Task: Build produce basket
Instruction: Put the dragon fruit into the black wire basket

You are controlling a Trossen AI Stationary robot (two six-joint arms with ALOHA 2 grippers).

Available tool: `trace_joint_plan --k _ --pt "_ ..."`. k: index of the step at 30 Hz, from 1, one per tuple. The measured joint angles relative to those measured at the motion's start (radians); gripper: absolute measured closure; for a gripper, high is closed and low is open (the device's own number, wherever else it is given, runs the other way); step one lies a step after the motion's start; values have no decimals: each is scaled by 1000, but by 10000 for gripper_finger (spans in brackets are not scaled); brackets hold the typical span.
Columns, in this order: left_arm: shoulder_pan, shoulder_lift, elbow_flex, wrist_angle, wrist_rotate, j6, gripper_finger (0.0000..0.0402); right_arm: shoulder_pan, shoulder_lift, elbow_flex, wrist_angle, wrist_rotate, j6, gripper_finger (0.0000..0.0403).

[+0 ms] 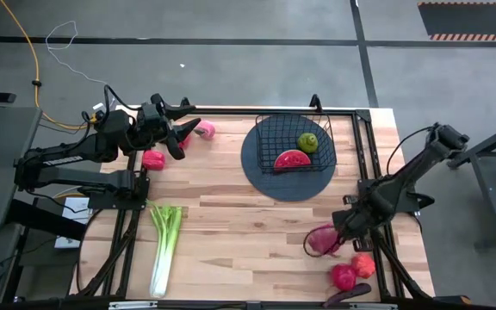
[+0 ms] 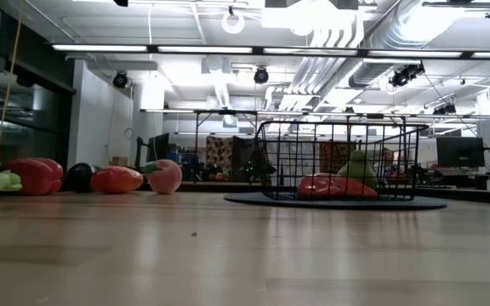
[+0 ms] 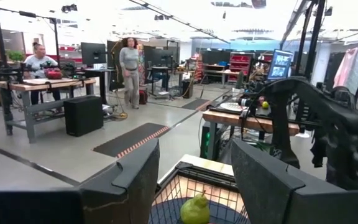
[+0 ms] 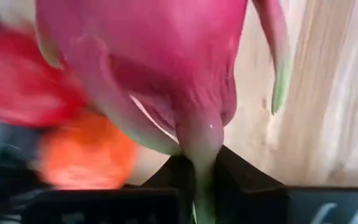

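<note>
The black wire basket [image 1: 269,129] stands on its dark round disc at the table's far middle. It holds a green pear-like fruit [image 1: 307,142] and a red melon slice [image 1: 293,160], both also in the low view inside the basket [image 2: 339,153]. My right gripper [image 1: 341,231] is at the near right, shut on the pink dragon fruit [image 1: 321,240]. My left gripper [image 1: 179,131] hovers open at the far left, between a pink piece [image 1: 204,130] and a red piece [image 1: 153,159], touching neither. The celery [image 1: 164,248] lies flat near the left edge. My right gripper pinches the dragon fruit by its narrow pale stem end [image 4: 201,155] between the two fingers. The fingers slant in from the table's far right. The fruit's body [image 4: 160,56] sticks out beyond the fingertips. I cannot tell whether it rests on the table.
A red piece [image 1: 344,276], an orange piece [image 1: 363,263] and a dark eggplant [image 1: 349,295] lie near the near right corner, close to my right gripper. Bare wood spans the table's middle between celery and dragon fruit. People stand in the room beyond.
</note>
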Motion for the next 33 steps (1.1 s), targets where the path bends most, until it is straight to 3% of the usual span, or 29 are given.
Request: trace_joint_plan --k 3,8,12,18,22,27,33 --pt "0 0 0 0 0 0 215 -39 -94 42 20 -10 54 389" --pt "0 0 0 0 1 0 215 -127 -188 116 229 0 97 396" --pt "0 0 0 0 38 -8 215 -190 -165 203 297 111 8 400" --pt "0 0 0 0 85 -8 215 -301 -109 339 211 247 -176 401" --pt "0 0 0 0 77 -11 215 -493 -52 525 47 279 -376 402" --pt "0 0 0 0 74 -12 215 -751 107 758 -210 363 -655 402" --pt "0 0 0 3 70 -34 215 -986 283 799 -290 394 -930 402"
